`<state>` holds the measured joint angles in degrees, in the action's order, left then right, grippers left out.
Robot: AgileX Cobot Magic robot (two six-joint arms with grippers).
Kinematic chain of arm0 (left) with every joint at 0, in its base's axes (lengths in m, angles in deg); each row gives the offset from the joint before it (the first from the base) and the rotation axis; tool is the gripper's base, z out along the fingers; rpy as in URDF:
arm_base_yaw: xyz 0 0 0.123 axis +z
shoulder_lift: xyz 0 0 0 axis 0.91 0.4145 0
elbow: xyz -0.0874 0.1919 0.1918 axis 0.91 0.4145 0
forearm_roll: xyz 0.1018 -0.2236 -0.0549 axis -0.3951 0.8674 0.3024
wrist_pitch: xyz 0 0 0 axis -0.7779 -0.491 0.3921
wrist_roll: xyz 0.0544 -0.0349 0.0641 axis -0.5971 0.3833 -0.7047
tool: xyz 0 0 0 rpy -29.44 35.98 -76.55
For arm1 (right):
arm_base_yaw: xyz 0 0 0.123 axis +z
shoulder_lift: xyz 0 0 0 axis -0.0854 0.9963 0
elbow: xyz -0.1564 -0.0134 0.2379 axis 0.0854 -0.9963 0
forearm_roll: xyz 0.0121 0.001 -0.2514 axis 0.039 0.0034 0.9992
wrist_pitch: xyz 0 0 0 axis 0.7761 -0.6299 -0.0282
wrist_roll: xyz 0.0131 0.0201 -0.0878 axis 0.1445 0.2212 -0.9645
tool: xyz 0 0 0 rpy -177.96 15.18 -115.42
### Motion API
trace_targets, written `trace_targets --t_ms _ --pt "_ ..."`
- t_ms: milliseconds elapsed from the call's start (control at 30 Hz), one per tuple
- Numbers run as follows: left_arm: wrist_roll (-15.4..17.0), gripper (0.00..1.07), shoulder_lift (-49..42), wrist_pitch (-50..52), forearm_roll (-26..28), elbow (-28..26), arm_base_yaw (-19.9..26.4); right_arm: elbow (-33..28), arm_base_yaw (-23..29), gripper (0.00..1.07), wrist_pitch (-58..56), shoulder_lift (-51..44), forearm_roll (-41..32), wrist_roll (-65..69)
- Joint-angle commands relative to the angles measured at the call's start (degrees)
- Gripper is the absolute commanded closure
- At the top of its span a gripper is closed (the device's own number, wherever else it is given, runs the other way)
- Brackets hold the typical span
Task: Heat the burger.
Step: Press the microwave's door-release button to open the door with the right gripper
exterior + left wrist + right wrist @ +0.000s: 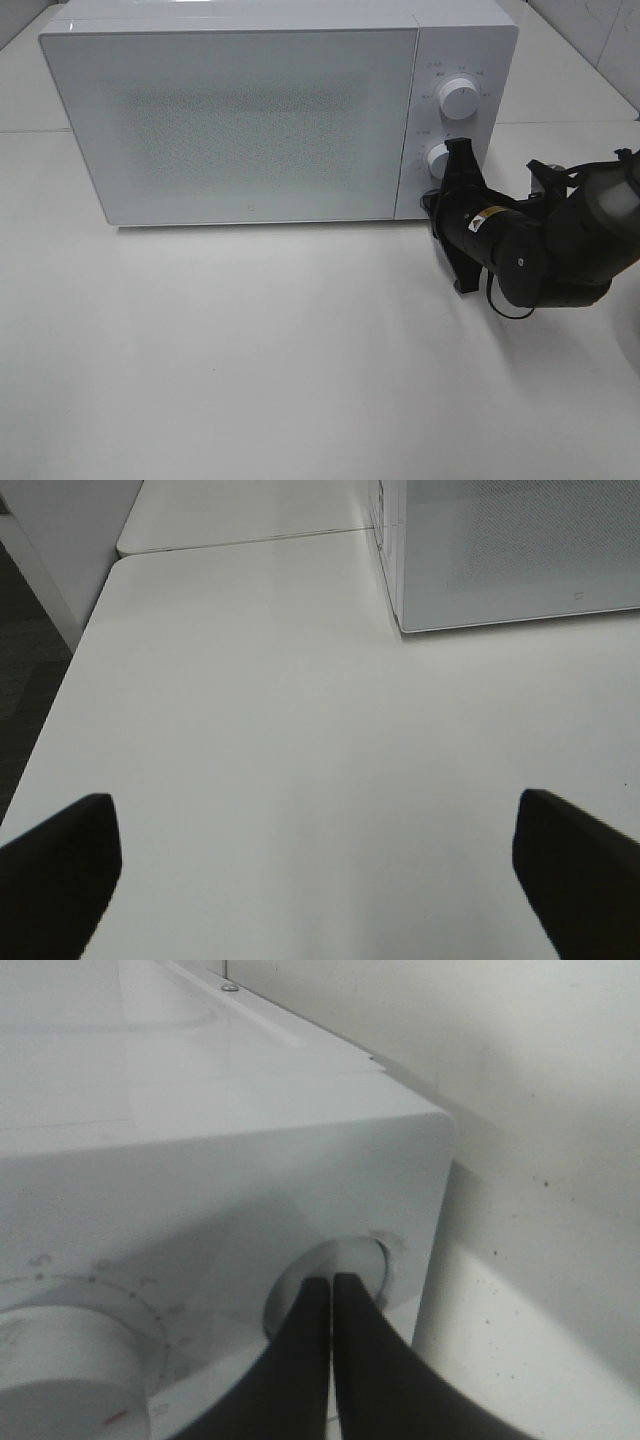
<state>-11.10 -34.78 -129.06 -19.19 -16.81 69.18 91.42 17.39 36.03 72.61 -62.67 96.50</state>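
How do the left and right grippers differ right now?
The left gripper is open wide; the right gripper is shut. The left gripper hangs over the table, touching nothing; the right gripper's tips sit at the lower knob of the microwave. Both are black and hold nothing.
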Motion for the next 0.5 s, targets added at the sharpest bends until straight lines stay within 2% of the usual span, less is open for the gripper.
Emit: trace_targets --t_ms 33,500 --pt "0.34 0.07 -1.15 0.57 0.11 0.11 0.06 0.86 -0.29 1.07 3.78 -0.11 -1.03 -1.15" --pt "0.34 0.07 -1.15 0.57 0.11 0.11 0.06 2.86 -0.92 1.07 6.47 -0.06 -1.09 -2.18"
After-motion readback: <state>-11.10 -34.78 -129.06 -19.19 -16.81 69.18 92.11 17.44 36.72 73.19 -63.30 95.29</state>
